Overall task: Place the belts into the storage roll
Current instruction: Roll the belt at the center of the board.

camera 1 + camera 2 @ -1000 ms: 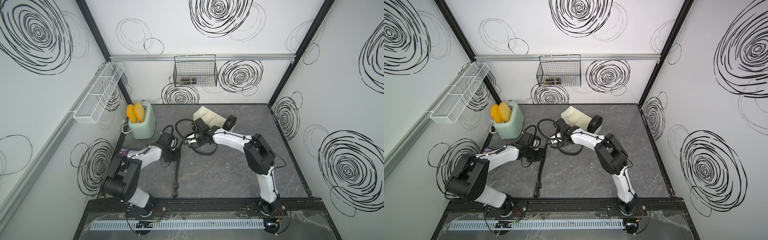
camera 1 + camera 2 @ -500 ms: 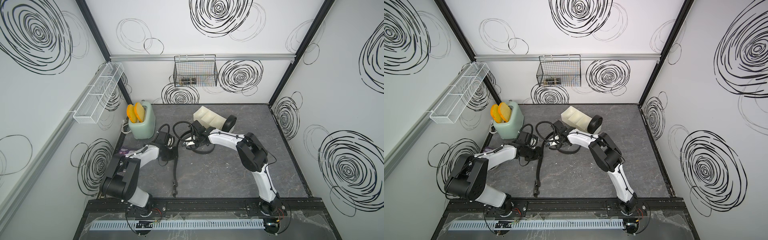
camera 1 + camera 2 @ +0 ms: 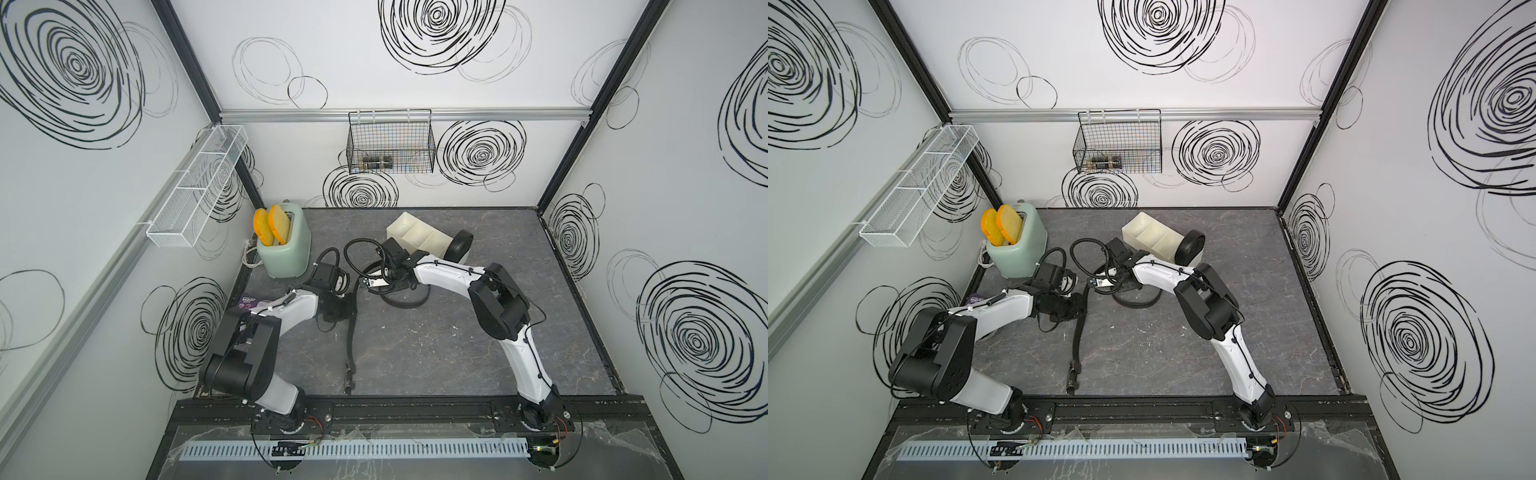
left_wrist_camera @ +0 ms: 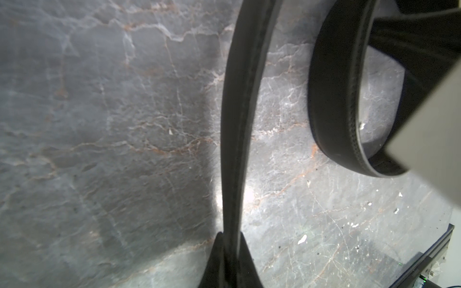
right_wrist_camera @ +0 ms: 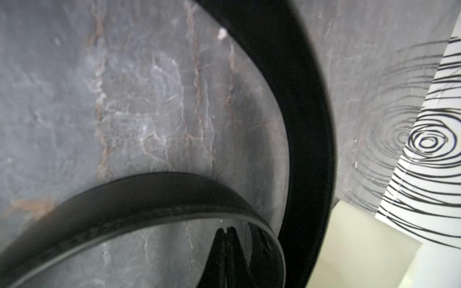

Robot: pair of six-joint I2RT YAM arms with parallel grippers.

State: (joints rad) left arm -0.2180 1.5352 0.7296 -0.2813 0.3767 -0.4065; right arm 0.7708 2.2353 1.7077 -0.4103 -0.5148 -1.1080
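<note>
One belt (image 3: 351,345) lies stretched out on the dark floor, with its buckle (image 3: 348,374) toward the front rail. Farther back it curls into a loose loop (image 3: 405,302) under my right arm. My left gripper (image 4: 230,239) is shut on this strap (image 4: 239,99), seen in both top views (image 3: 1076,340). My right gripper (image 5: 227,229) is shut with its tips touching and nothing between them. It sits just inside the loop (image 5: 309,124), close to the left gripper (image 3: 351,299). A second belt, wound into a coil (image 3: 460,246), stands at the end of the cream storage roll (image 3: 415,235).
A mint toaster (image 3: 286,249) holding two orange slices stands at the back left. A purple packet (image 3: 251,300) lies beside the left arm. A black wire basket (image 3: 390,145) hangs on the back wall and a white mesh shelf (image 3: 195,187) on the left wall.
My right gripper has gone from open to shut and has moved left toward the left gripper. The left arm and the strap it holds shifted slightly left.
</note>
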